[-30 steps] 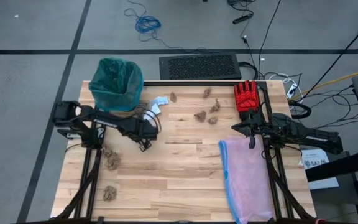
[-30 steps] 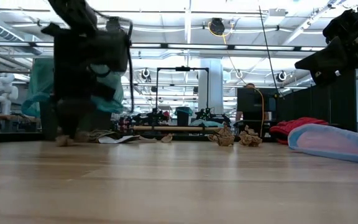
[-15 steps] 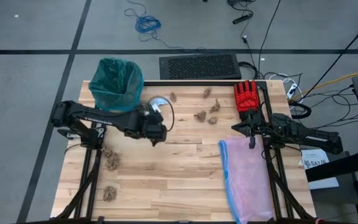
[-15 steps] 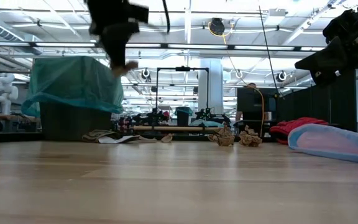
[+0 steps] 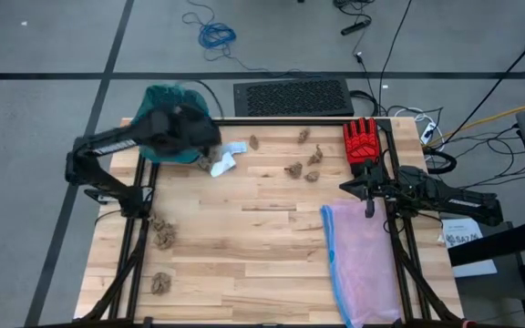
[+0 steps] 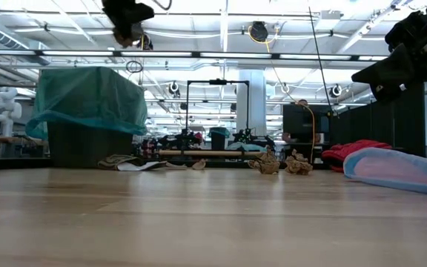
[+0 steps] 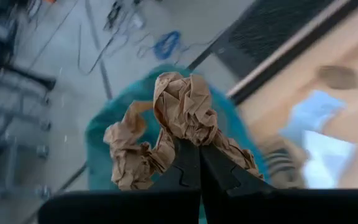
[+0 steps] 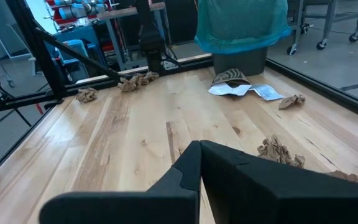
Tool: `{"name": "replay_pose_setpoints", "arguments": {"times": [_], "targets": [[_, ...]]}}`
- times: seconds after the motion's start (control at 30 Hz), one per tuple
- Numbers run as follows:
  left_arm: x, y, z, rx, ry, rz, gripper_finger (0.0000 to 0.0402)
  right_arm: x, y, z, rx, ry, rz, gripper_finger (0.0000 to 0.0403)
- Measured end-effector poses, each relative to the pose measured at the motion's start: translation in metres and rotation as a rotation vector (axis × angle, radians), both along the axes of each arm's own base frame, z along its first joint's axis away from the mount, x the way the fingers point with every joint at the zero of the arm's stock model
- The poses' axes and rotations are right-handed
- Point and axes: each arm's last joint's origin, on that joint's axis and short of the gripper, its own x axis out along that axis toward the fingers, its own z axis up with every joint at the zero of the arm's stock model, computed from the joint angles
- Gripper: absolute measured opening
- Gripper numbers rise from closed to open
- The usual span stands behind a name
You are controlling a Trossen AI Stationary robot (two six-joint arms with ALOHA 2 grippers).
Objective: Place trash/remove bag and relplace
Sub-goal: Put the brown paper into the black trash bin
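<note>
Up and over went my left gripper [image 7: 199, 163] since half a sec ago, now above the bag [image 5: 164, 123] at 10 o'clock; it pinches a brown wad [image 7: 182, 124], light, soft, crushes easy; hold its middle; right gripper [image 5: 369, 209] pressed shut, parked at 3 o'clock.

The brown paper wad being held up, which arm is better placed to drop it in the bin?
Left. The left hand is shut on the brown paper wad and hangs right over the teal bag lining the bin. The right hand waits shut at the table's far side by the pink bag, holding nothing.
</note>
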Motion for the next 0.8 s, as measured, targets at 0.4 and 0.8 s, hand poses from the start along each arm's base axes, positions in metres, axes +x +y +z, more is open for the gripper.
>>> {"name": "replay_pose_setpoints", "arguments": {"times": [0.4, 0.8], "targets": [[-0.048, 0.063, 0.005, -0.14, 0.067, 0.177, 0.0, 0.0, 0.0, 0.0, 0.0, 0.0, 0.001, 0.0], [-0.045, 0.095, -0.014, -0.302, 0.155, 0.154, 0.0005, 0.0, 0.0, 0.0, 0.0, 0.0, 0.0, 0.0]]}}
